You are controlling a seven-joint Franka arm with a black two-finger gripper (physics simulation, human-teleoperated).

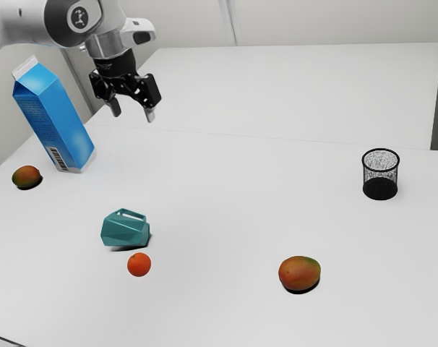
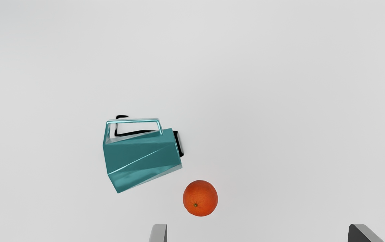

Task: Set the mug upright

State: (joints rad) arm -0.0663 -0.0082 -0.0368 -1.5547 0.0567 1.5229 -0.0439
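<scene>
Clearly the jaws are spread, with a wide gap between the fingertips, and the gripper (image 1: 132,114) hangs above the table (image 1: 226,202), well apart from the mug (image 1: 125,230). The mug lies on its side on the tabletop, its handle (image 2: 133,120) raised along one flank. Near its narrower end sits the orange (image 2: 200,198), with a narrow strip of white between them, so room is tight on that flank. On the handle side, the wrist view shows a broad open stretch. Toward the exterior view's right, more open surface runs from the mug to the larger mango (image 1: 299,273), and farther back stands the mesh cup (image 1: 380,173). The carton (image 1: 54,116) stands near the table's edge at the exterior view's left, with the smaller mango (image 1: 27,177) just beside its base. Behind the mesh cup a thin line crosses the white; I cannot tell whether it is an edge or a seam. The mug's mouth is hidden, and I cannot make out which end it is. The arm (image 1: 38,22) is cut off at the exterior view's upper left, and a dark line (image 1: 3,339) is cut off in the lower left corner.
</scene>
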